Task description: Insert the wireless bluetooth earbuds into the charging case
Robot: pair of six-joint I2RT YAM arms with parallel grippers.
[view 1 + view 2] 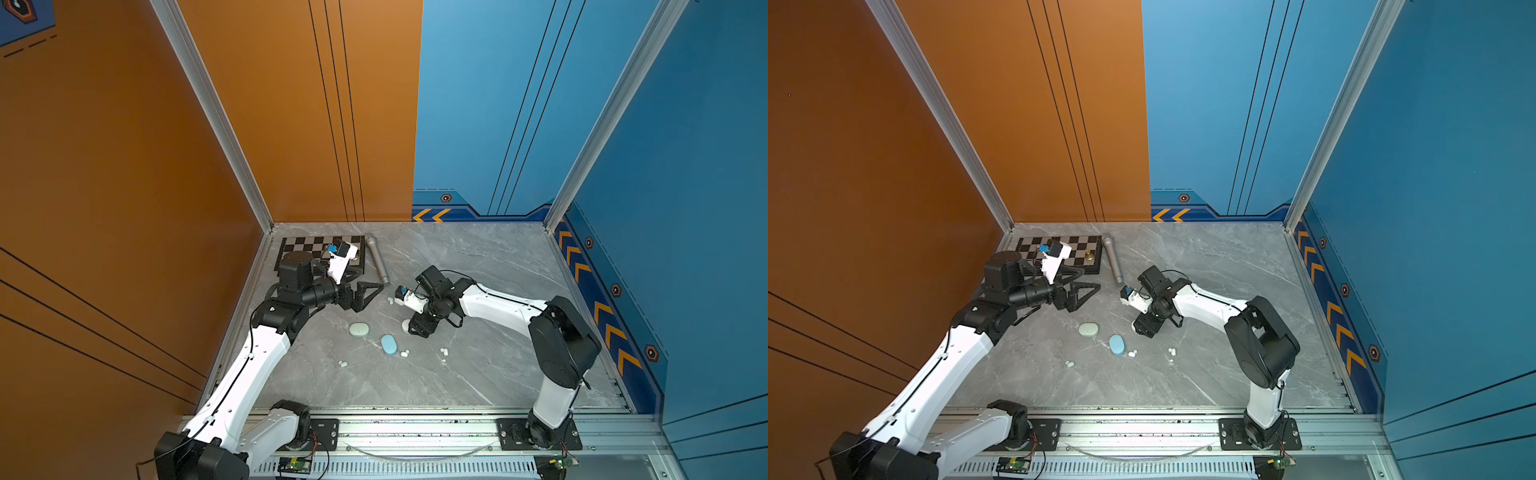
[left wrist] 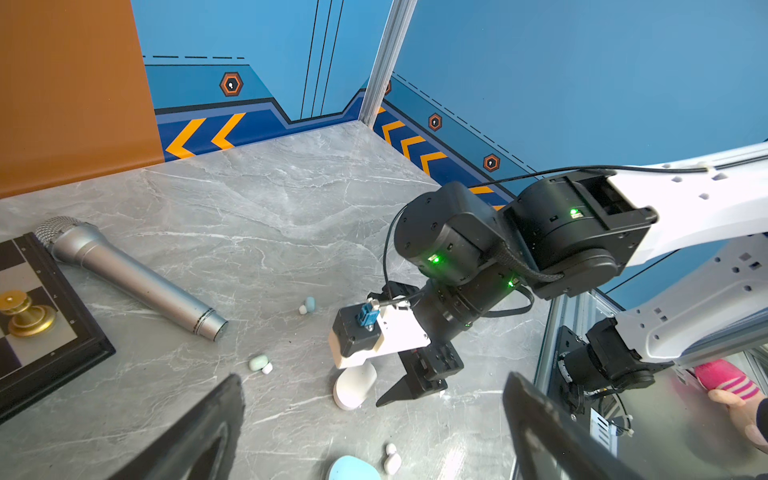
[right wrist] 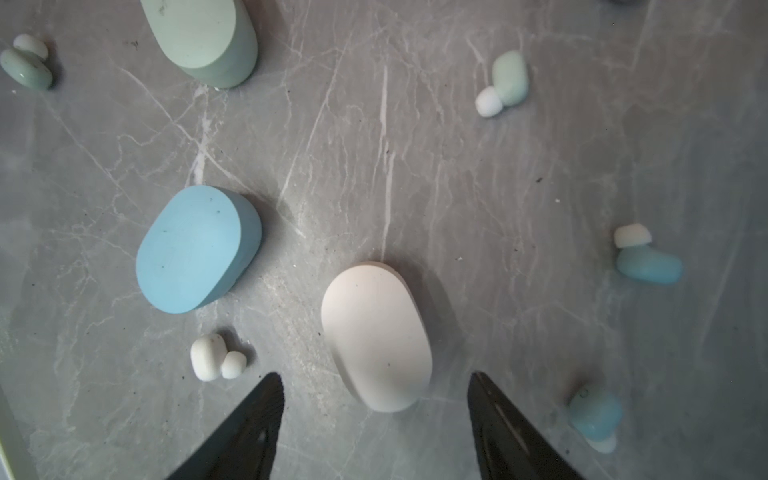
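- White case (image 1: 404,324): in a top view only a pale end shows; the rest is hidden under the right end effector (image 1: 419,329).
- Mint case (image 3: 199,37): one end cut off by the edge of the right wrist view.
- Blue case (image 2: 353,469): mostly cut off in the left wrist view.
- Chessboard (image 1: 299,245): partly covered by the left arm's wrist in both top views.
- Earbuds (image 1: 444,351): small in both top views, but some show white.
- Left end effector (image 1: 368,297): fingers (image 2: 199,436) cut off and blurred in its own wrist view.
- Pink striped thing (image 2: 723,376): beyond the worktop (image 2: 270,216), cut off; cannot tell what it is.
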